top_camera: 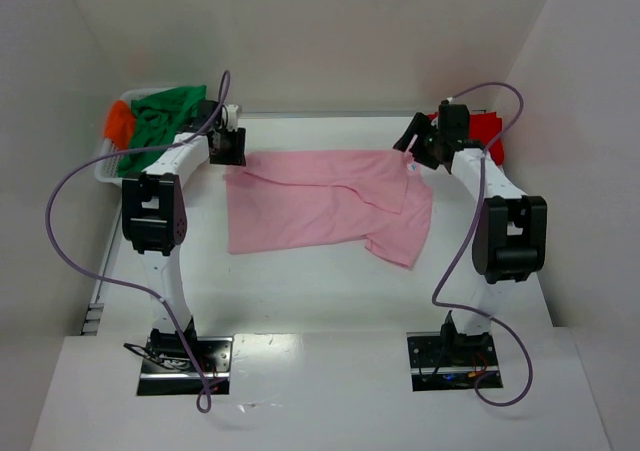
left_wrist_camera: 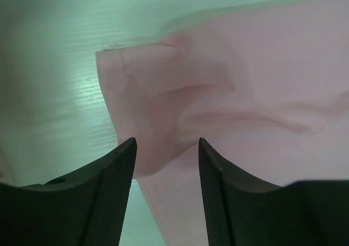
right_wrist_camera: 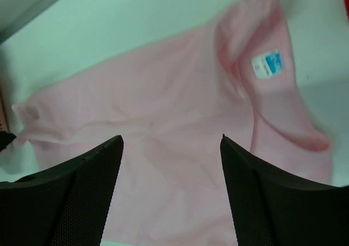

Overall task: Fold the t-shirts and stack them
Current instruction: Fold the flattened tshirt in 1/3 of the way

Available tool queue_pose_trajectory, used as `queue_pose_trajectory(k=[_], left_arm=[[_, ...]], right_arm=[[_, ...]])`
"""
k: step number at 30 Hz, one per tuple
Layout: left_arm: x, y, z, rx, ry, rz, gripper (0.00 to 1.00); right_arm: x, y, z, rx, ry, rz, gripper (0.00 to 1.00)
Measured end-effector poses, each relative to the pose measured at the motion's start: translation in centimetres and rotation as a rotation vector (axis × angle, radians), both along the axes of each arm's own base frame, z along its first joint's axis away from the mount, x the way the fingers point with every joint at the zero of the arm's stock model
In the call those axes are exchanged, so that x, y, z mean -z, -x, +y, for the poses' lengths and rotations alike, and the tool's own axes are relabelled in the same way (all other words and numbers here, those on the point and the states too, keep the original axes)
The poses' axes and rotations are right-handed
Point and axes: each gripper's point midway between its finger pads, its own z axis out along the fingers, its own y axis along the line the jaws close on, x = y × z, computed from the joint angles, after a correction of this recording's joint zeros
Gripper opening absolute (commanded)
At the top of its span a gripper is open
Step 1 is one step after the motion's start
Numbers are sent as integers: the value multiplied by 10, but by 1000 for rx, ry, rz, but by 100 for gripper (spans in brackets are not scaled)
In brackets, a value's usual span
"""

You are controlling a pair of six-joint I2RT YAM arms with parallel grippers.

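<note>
A light pink t-shirt [top_camera: 320, 206] lies spread on the white table, partly folded, with its back side doubled over. My left gripper [top_camera: 228, 151] hovers at its far left corner. In the left wrist view this gripper [left_wrist_camera: 167, 141] is open, and a wrinkled corner of the pink cloth [left_wrist_camera: 245, 82] lies under the gap. My right gripper [top_camera: 418, 143] is at the shirt's far right corner. It stands open [right_wrist_camera: 172, 138] above the pink cloth [right_wrist_camera: 163, 93], near a blue-and-white label [right_wrist_camera: 267, 65]. Green [top_camera: 165, 116] and orange [top_camera: 120, 123] t-shirts sit at the back left, and a red one [top_camera: 487, 129] at the back right.
A white basket [top_camera: 108, 166] at the back left holds the green and orange shirts. White walls close in the table at the back and on both sides. Purple cables loop off both arms.
</note>
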Motion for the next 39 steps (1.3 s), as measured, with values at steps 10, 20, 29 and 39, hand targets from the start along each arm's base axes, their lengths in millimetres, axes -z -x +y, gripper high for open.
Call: queue_pose_trajectory(k=[10, 20, 29, 39], left_arm=[[-7, -7, 8, -88, -8, -21, 59], [-7, -18, 4, -166, 58, -44, 48], [21, -17, 13, -220, 70, 11, 48], [27, -19, 21, -262, 66, 16, 11]], right_arm=[[52, -68, -15, -12, 49, 27, 71], [91, -72, -17, -34, 62, 109, 62], [81, -95, -23, -36, 72, 60, 33], [107, -98, -26, -38, 76, 109, 0]])
